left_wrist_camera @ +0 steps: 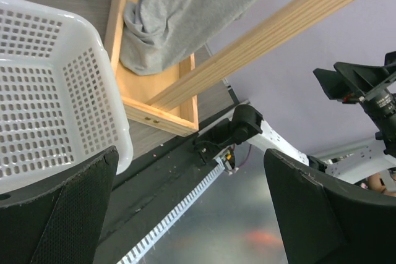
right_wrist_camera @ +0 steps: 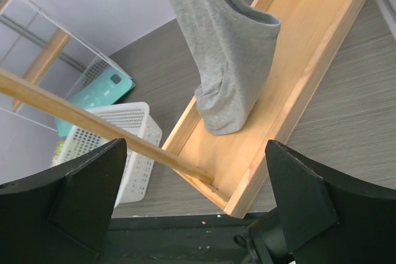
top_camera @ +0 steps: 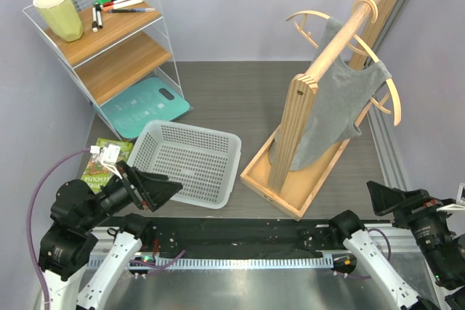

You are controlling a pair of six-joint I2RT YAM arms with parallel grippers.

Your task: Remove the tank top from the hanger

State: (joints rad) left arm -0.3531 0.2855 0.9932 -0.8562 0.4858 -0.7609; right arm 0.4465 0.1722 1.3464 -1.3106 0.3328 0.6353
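The grey tank top (top_camera: 333, 107) hangs limp on a curved pale-wood hanger (top_camera: 393, 99) hooked over the rack's rail (top_camera: 347, 28). Its hem bunches in the rack's wooden base tray (top_camera: 289, 188). My left gripper (top_camera: 166, 191) hovers high at the near left, open and empty, beside the white basket. My right gripper (top_camera: 381, 197) is at the near right, open and empty, short of the tray's corner. The left wrist view shows the tank top (left_wrist_camera: 179, 10) far ahead of the gripper (left_wrist_camera: 192, 214). In the right wrist view the tank top (right_wrist_camera: 226, 60) hangs well beyond the gripper (right_wrist_camera: 195, 208).
No second hanger hangs on the rail. The rack's upright post (top_camera: 294, 132) stands in front of the garment. A white perforated basket (top_camera: 190, 161) sits left of the tray. A wire shelf (top_camera: 109, 41), a teal cutting board and a green booklet (top_camera: 105, 161) fill the left side.
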